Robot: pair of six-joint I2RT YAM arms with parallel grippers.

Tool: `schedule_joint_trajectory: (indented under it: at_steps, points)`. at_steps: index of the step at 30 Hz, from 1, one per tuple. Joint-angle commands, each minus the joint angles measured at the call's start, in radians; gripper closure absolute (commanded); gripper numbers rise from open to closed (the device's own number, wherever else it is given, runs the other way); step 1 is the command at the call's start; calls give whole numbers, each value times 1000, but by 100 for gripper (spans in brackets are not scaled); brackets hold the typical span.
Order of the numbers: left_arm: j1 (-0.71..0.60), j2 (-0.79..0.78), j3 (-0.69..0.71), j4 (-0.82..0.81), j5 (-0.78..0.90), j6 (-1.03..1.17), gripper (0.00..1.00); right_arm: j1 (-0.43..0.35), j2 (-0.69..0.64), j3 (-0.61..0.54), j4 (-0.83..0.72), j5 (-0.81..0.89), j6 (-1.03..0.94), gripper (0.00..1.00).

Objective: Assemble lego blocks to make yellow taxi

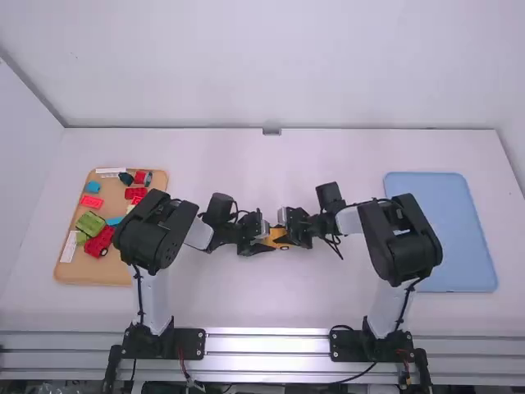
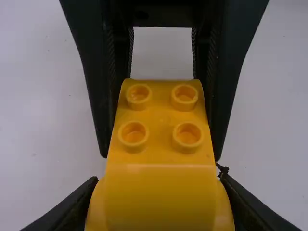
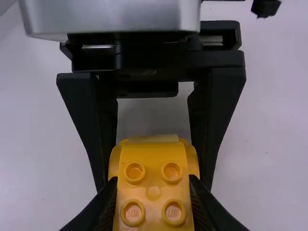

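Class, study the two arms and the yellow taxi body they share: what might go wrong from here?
The left end effector and right end effector grip opposite ends of the yellow taxi body, so uneven motion might twist it. The left one pinches a studded end, which may slip. The right one flanks the studs, so it might get in the way of another block.

links (image 1: 384,309) white | joints (image 1: 400,242) black, chunky | cables (image 1: 139,294) dark (rather loopy) | fingers (image 3: 217,106) black
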Motion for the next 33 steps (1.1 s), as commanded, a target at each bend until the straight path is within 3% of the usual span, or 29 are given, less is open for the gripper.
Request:
schedule_joint_trajectory:
  at_steps: [1,5,10,16,21,24,28,30,33]
  points:
    - [5,6,6,3,2,-11,83,-23,57,-59,-35,231,29,100]
    - [5,5,6,2,2,-11,85,-23,57,-57,-7,172,29,100]
    - [5,5,6,-2,2,-11,93,-23,57,-58,42,95,36,92]
    - [5,5,6,-9,0,-11,94,-21,57,-54,96,8,41,62]
    - [3,5,6,-13,2,-10,94,-24,57,-25,92,-38,63,50]
    - [3,5,6,-14,0,-11,94,-60,47,7,92,-199,60,33]
    - [3,5,6,-21,1,-11,94,-110,34,22,93,-289,62,22]
    - [6,5,6,-27,-1,-10,88,-135,27,20,89,-295,62,20]
    - [3,5,6,-32,2,-10,55,-171,27,20,51,-282,62,18]
